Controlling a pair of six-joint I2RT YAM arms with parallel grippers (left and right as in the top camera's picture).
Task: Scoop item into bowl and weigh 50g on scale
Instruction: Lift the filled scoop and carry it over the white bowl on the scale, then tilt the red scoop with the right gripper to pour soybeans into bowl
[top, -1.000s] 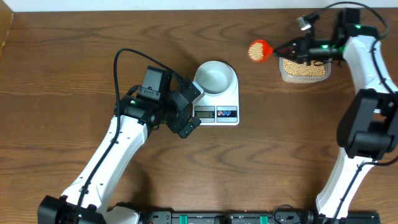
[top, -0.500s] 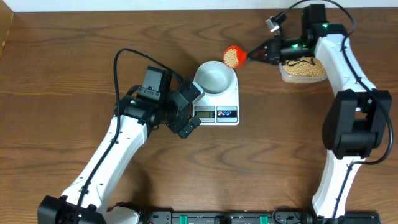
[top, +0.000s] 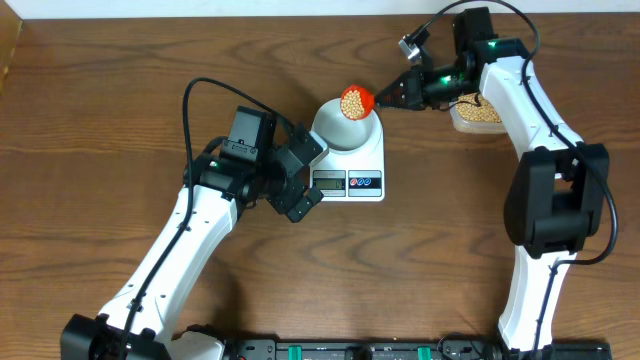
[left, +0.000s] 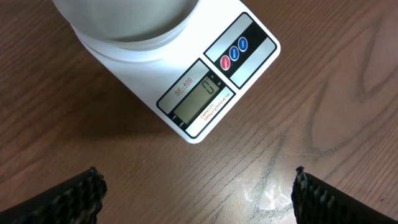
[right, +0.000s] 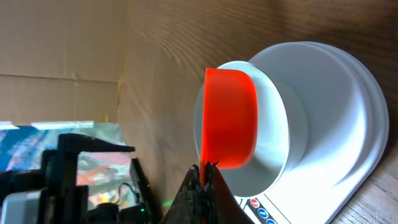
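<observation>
Hovering over bowl (top: 338, 131): scoop (top: 357, 101) of beans (top: 353, 98) clamped in right jaws; left jaws wide beside scale (top: 367, 161).

Scale (left: 155, 70), left wrist view: model mark "SF-400" printed in red just above the LCD (left: 200, 103). LCD reads a single "0", at its right end. Two lines of fine print run under the LCD, too small to read for certain. Round buttons (left: 234, 53), one red and two blue, on a dark strip: lettering on each, illegible. Overhead view: LCD and buttons visible, nothing readable at that res. Right wrist view: no legible text.
</observation>
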